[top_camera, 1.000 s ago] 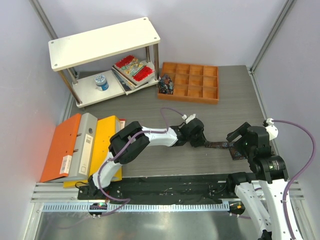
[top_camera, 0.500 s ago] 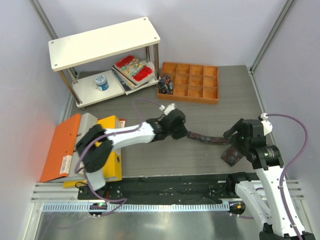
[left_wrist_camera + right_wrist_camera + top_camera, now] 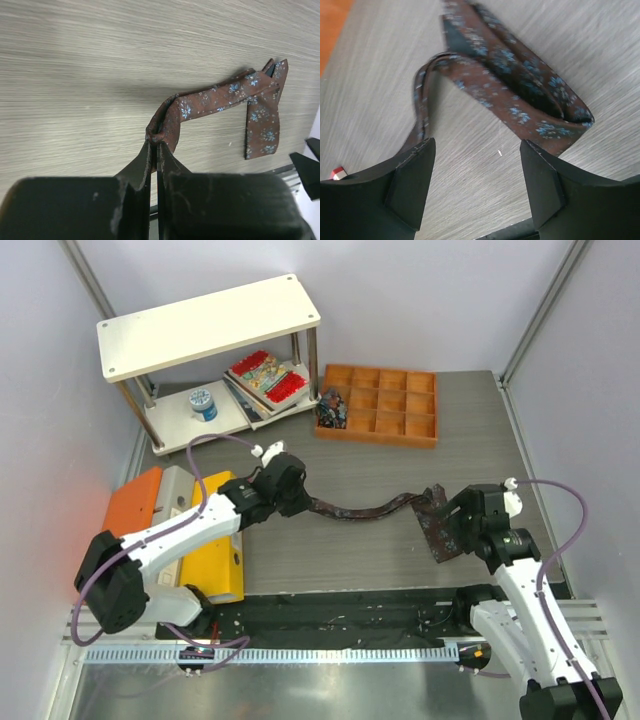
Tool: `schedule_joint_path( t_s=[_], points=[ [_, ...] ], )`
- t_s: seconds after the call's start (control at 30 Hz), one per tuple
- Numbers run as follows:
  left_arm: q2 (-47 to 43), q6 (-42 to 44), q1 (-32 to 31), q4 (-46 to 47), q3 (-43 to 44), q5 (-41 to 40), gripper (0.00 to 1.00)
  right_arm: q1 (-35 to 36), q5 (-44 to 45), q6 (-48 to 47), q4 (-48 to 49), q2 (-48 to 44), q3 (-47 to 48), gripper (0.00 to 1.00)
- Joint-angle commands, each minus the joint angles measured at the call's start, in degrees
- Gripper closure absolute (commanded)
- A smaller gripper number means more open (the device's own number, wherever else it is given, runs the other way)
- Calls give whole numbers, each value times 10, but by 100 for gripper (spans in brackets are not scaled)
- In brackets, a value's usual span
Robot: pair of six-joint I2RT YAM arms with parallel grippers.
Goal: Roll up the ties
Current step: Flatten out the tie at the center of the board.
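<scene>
A dark brown tie [image 3: 372, 508] with small blue flowers stretches across the middle of the table. My left gripper [image 3: 303, 502] is shut on its narrow end [image 3: 162, 131] at the left. The strip runs right to a folded wide end [image 3: 435, 525] lying on the wood. In the right wrist view that folded end [image 3: 520, 92] lies just beyond my right gripper [image 3: 476, 150], which is open with bare table between its fingers. In the top view the right gripper [image 3: 452, 530] sits beside the fold, over its near right side.
An orange compartment tray [image 3: 380, 405] with small items in one corner stands at the back. A white shelf [image 3: 205, 325] at back left holds red patterned books [image 3: 268, 375] and a blue spool [image 3: 203, 402]. Orange, grey and yellow binders [image 3: 205, 535] lie at the left.
My left gripper has closed on the tie's narrow end and dragged it left across the table. The right arm has followed leftward, and the wide end now lies folded in front of it.
</scene>
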Motion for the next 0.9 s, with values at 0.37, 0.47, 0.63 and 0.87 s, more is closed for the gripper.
schedule_joint_path(
  t_s=[0.37,0.47,0.63,0.87],
  points=[
    [-136,109,26,-112,-45,-69,100,0,66,-63,124,236,114,30],
    [-151,117,29,-118,-61,-76,100,3,48,-112,141,323,138,30],
    [-172,126,42,-117,-88,-75,100,13,52,-167,145,441,170,31],
    [-185,140,55,-125,-93,-73,100,32,50,-200,146,509,199,39]
  ],
)
